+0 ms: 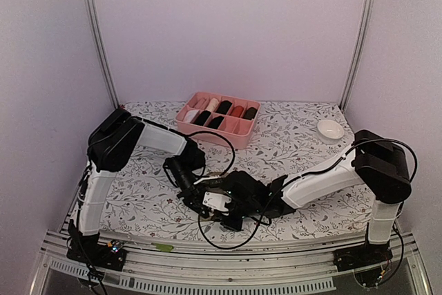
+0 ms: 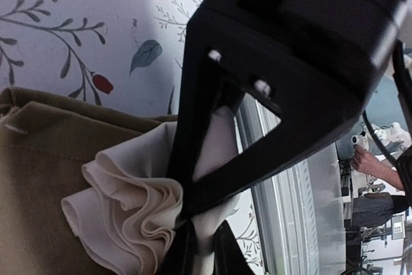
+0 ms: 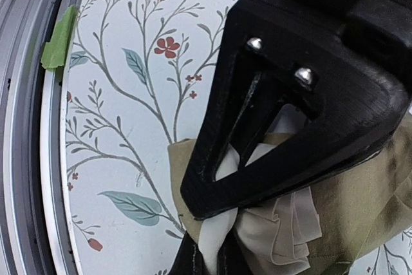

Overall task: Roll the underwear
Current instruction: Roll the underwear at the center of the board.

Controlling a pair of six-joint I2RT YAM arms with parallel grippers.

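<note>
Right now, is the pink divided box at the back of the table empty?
No, the pink box holds several rolled pieces, black, cream and reddish, in its compartments.

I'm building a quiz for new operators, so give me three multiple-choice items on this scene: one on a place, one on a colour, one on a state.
1. Where does the pink divided plastic box stand?
A. at the far middle of the table
B. at the near left corner
C. under the right arm

2. What colour is the body of the soft fabric underwear between the arms?
A. black
B. olive-brown
C. red

3. How are the left tool and right tool?
A. both open
B. only the right shut on the underwear
C. only the left shut

Key:
1. A, the top view shows it near the back wall.
2. B, both wrist views show olive-brown cloth.
3. B, the right tool has bunched fabric pinched tight, while the left is opening.
</note>
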